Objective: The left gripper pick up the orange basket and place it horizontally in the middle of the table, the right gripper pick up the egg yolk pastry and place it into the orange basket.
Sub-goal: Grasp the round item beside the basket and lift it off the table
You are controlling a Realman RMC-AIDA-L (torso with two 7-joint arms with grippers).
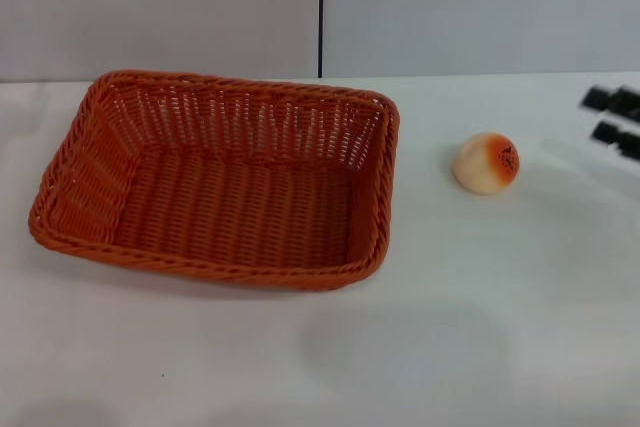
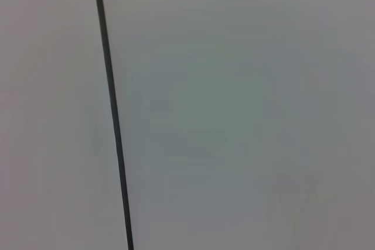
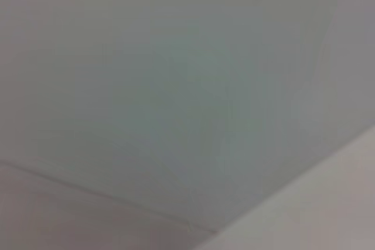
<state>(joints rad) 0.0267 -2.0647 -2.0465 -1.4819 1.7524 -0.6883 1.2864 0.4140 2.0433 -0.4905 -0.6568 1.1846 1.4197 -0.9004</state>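
You have the orange basket (image 1: 215,182) resting on the table (image 1: 480,327), left of centre, its long side running roughly across your view and nothing inside it. The egg yolk pastry (image 1: 486,162) sits on the bare tabletop well apart from the basket's right end, blush patch facing up and to the right. At the right edge you see only the black tips of the right gripper (image 1: 615,117), spread apart above the table and holding nothing, while the left gripper is out of view.

At the head view's right edge, black tips of the right tool (image 1: 612,115) are blurred and cut off — its jaws open — and the left tool is nowhere shown.
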